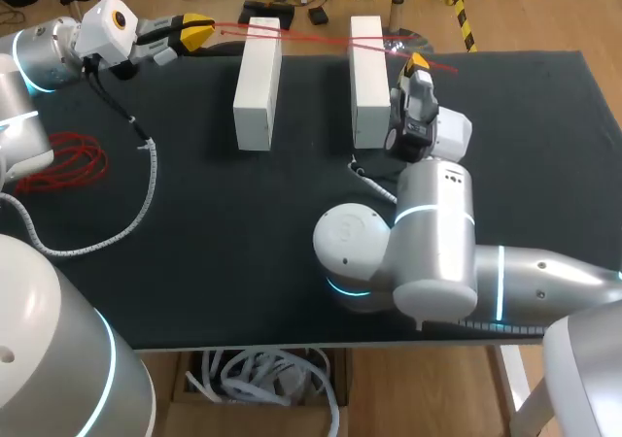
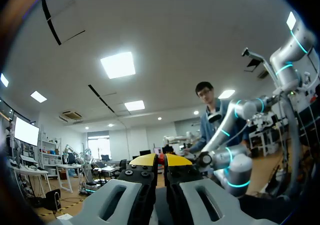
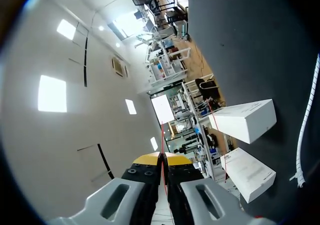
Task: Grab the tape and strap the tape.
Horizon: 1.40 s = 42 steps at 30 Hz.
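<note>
**Tape stretched over both blocks: even tension is the key**

The red tape [image 1: 316, 36] is running over the left block [image 1: 259, 83] and the right block [image 1: 367, 78]. The left gripper [image 1: 197, 31] is pinching one end, fingers together on it. The right gripper [image 1: 416, 64] is clamping the other. My call: both arms should be staying nearly still, holding tension, so nothing is slipping free.

Robotics lab, probably: robot arms [image 1: 437, 233]
</note>
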Motion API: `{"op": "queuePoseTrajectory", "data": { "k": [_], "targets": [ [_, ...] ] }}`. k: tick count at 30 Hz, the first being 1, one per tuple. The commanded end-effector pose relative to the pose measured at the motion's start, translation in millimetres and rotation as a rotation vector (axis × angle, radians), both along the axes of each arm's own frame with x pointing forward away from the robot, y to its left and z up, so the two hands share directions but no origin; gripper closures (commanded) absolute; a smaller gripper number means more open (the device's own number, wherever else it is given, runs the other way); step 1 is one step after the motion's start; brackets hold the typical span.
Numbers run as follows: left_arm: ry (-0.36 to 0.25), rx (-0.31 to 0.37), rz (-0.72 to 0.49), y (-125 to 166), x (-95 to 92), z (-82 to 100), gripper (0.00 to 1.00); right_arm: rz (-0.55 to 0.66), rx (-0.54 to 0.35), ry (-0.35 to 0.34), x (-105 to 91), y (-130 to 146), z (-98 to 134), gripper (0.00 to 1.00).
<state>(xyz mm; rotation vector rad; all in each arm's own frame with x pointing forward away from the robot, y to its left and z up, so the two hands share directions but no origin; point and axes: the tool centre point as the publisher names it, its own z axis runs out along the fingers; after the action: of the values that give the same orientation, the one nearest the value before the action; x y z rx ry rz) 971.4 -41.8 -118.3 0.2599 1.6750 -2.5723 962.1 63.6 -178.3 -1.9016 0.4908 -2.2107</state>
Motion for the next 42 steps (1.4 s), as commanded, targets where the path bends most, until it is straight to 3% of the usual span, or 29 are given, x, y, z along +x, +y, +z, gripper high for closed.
{"op": "queuePoseTrajectory", "data": {
  "k": [1, 19, 24, 27, 31, 33, 34, 42],
  "targets": [
    [-0.001, -0.001, -0.002, 0.1, 0.8, -0.8, 1.0, 0.009, -0.007, 0.008, 0.9, -5.5, 2.5, 1.0],
    [-0.001, -0.001, -0.002, 0.1, 0.8, -0.8, 1.0, 0.023, -0.021, 0.034, 1.4, -6.8, 4.0, 1.0],
    [0.017, 0.363, -0.031, 1.0, 6.3, 2.5, 1.0, 0.023, -0.021, 0.034, 1.4, -6.8, 4.0, 1.0],
    [0.071, 0.583, -0.081, 0.6, 8.0, 4.2, 1.0, 0.023, -0.021, 0.034, 1.4, -6.8, 4.0, 1.0],
    [0.098, 0.825, -0.139, -2.7, 7.8, 4.3, 1.0, 0.023, -0.021, 0.034, 1.4, -6.8, 4.0, 1.0],
    [0.085, 0.866, -0.118, -4.2, 7.0, 3.6, 1.0, 0.023, -0.021, 0.034, 1.4, -6.8, 4.0, 1.0],
    [0.055, 0.819, -0.079, -5.6, 6.5, 3.2, 1.0, 0.023, -0.021, 0.034, 1.4, -6.8, 4.0, 1.0],
    [0.055, 0.819, -0.079, -5.6, 6.5, 3.2, 1.0, 0.023, -0.021, 0.034, 1.4, -6.8, 4.0, 1.0]
  ]
}}
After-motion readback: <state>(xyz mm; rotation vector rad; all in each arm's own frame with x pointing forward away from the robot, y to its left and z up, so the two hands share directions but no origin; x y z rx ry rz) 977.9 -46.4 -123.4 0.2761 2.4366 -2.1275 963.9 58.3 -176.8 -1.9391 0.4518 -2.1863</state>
